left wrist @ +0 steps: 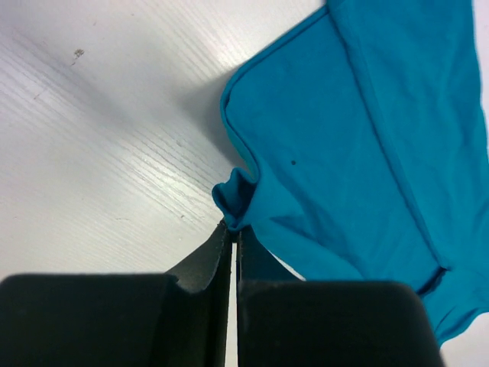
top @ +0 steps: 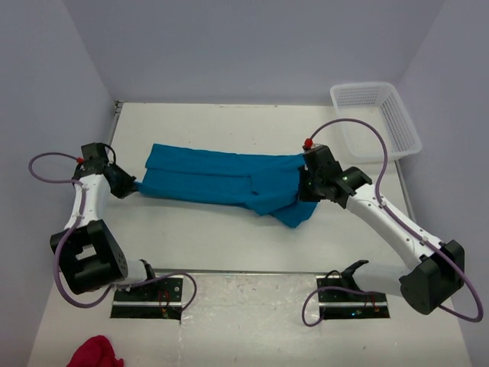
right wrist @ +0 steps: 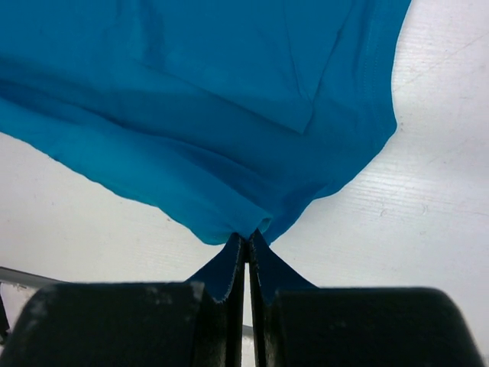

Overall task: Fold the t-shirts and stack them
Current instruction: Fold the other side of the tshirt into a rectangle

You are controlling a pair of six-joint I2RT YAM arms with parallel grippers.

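In the top external view, a plain teal-blue short-sleeved fabric t-shirt (top: 221,181) lies on the flat white table (top: 229,237), folded into a long band that runs left to right across its middle. The left gripper (top: 128,186) meets the band's left end and the right gripper (top: 307,189) its right end, where some cloth bunches and hangs toward the near side. A white plastic mesh basket (top: 378,115) sits at the far right corner, well apart from the shirt. A crumpled red cloth (top: 95,354) lies at the near left edge.

In the left wrist view, the left gripper (left wrist: 231,229) has its black fingers (left wrist: 202,264) pressed together, pinching a small puckered fold at the t-shirt (left wrist: 367,138) edge, above the table (left wrist: 92,138).

In the right wrist view, the right gripper (right wrist: 247,243) is likewise clamped tight, with a point of the t-shirt (right wrist: 191,99) hem caught between its tips. The cloth fans out from there over the table (right wrist: 428,191).
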